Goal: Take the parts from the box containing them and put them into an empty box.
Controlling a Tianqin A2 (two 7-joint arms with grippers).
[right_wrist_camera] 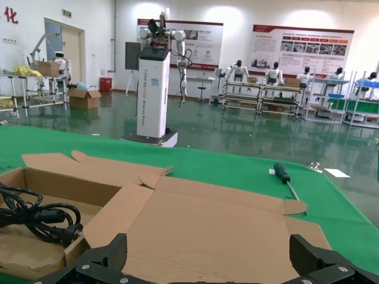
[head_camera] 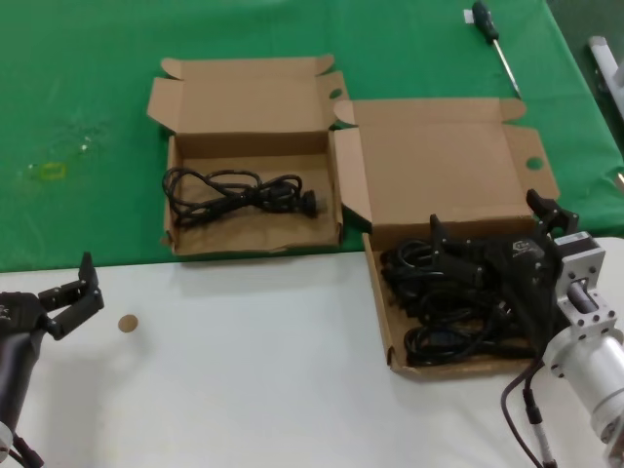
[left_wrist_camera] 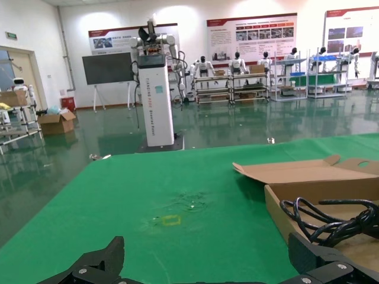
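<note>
Black cords (head_camera: 458, 312) heaped tangled in wider box (head_camera: 382, 322) at worktop's right edge; right gripper (head_camera: 492, 255) spread wide above. Risk: lifting several snagged loops. One cord (head_camera: 234, 193) lies in narrower box (head_camera: 253, 239). Left gripper (head_camera: 73, 297) open, idle near left edge.

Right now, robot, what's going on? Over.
Right gripper open over the wide box of cords. Left gripper open, idle. One cord in narrow box. Nothing blocking.

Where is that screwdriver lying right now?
In the head view the screwdriver lies on the green cloth at the far right, beyond the wider box's open lid.
</note>
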